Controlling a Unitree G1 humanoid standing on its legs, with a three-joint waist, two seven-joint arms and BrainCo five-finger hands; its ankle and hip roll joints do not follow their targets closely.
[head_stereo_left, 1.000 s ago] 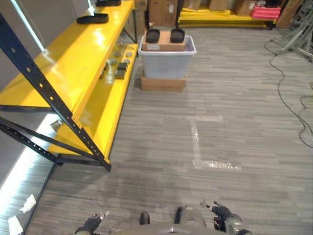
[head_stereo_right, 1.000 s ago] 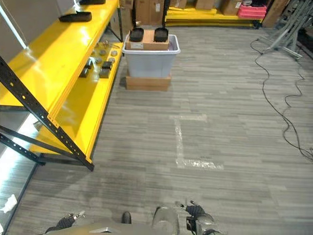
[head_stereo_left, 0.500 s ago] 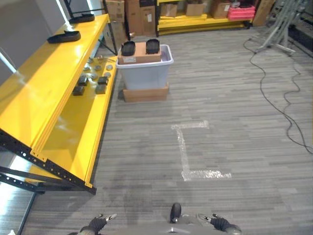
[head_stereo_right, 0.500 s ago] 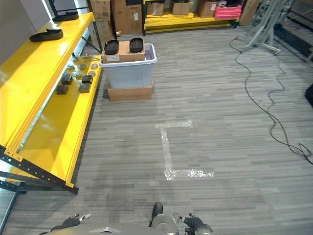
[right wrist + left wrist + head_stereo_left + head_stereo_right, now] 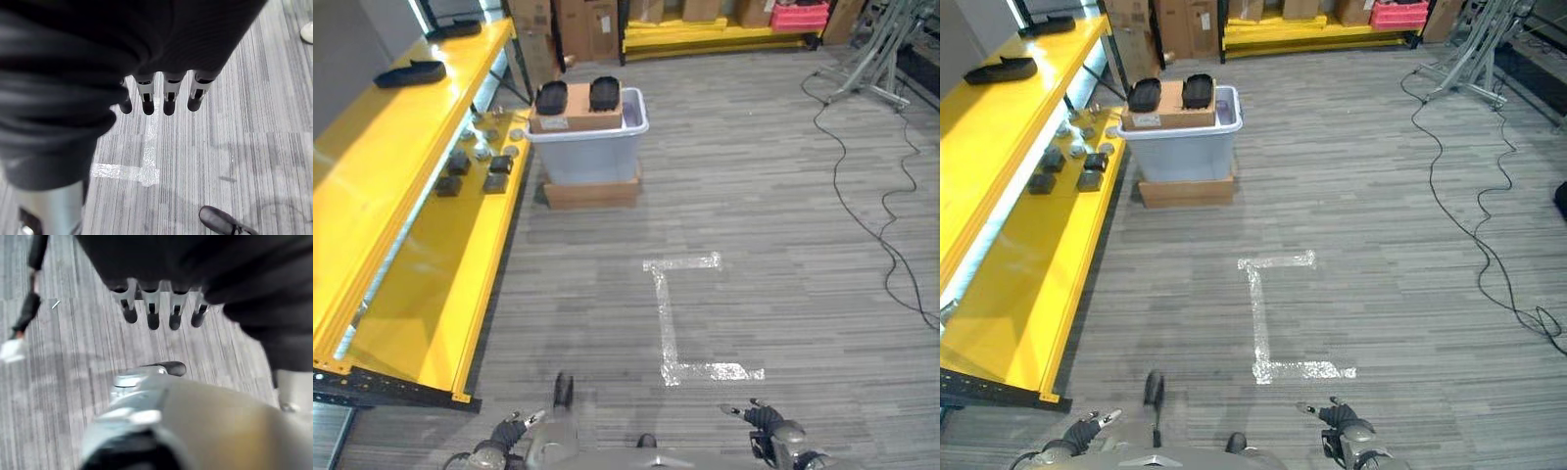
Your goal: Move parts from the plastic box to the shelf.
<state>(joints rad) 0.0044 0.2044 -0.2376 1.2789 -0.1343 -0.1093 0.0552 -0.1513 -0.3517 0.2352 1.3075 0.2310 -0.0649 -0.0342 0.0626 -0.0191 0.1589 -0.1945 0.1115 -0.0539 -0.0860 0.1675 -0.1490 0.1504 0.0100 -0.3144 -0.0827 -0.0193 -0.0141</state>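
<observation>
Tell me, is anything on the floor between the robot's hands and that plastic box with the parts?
Nothing visible blocks it. Between the hands and the plastic box lies bare floor with flat tape marks.

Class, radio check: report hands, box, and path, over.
Left hand and right hand open, empty, low. Box ahead beside shelf, parts on top. Bare floor between, tape only.

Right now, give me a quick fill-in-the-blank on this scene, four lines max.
1. The grey plastic box sits on a flat ____ box on the floor.
2. Small dark parts lie on the ____ shelf.
3. Both the left hand and right hand hold ____.
4. The tape mark lies on the ____.

Missing: cardboard; yellow; nothing; floor
</observation>
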